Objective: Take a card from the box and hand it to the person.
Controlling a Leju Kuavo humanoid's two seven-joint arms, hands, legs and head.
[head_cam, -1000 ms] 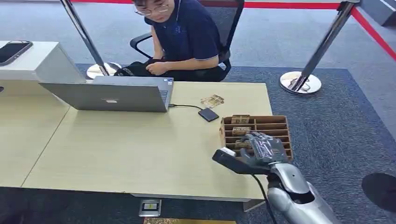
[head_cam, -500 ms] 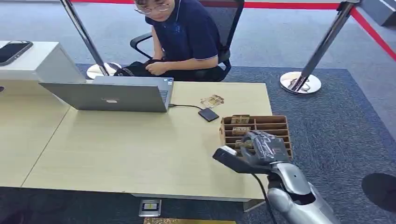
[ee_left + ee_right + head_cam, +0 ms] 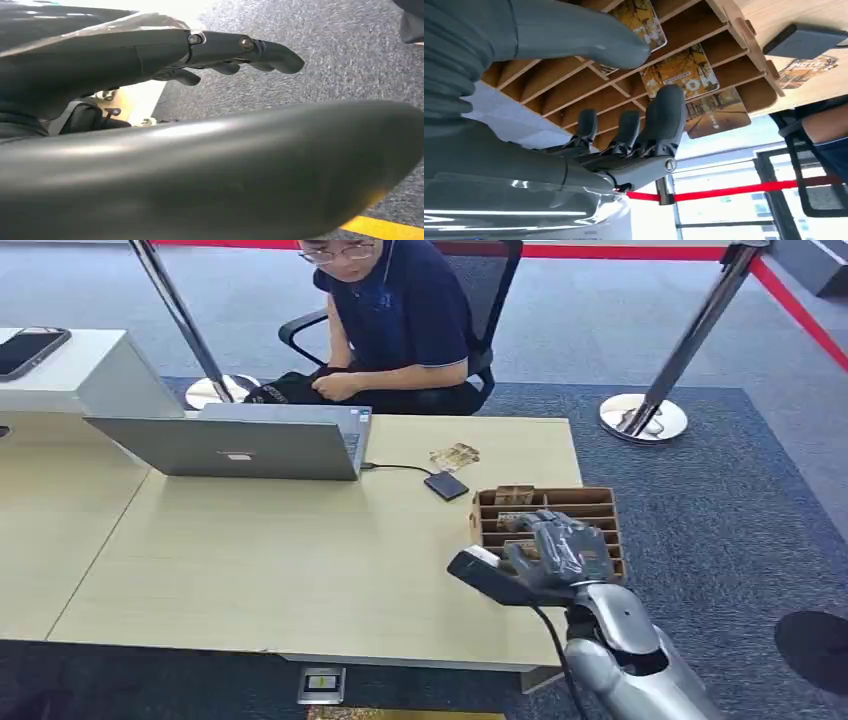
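Reach step is judged in hand. The right hand (image 3: 560, 552) is held over the box (image 3: 598, 502) at the worktop (image 3: 300, 560) right end, fingers (image 3: 664, 117) spread, nothing gripped. Cards are seen upright in the slots; the nearest card (image 3: 681, 75) lies between thumb and fingers, untouched (contact not shown). The left hand (image 3: 225, 55) is seen over carpet, fingers loosely apart, empty. Next move, as judged: a pinch on that card, a lift out, then a pass to the person (image 3: 400, 320) seated across.
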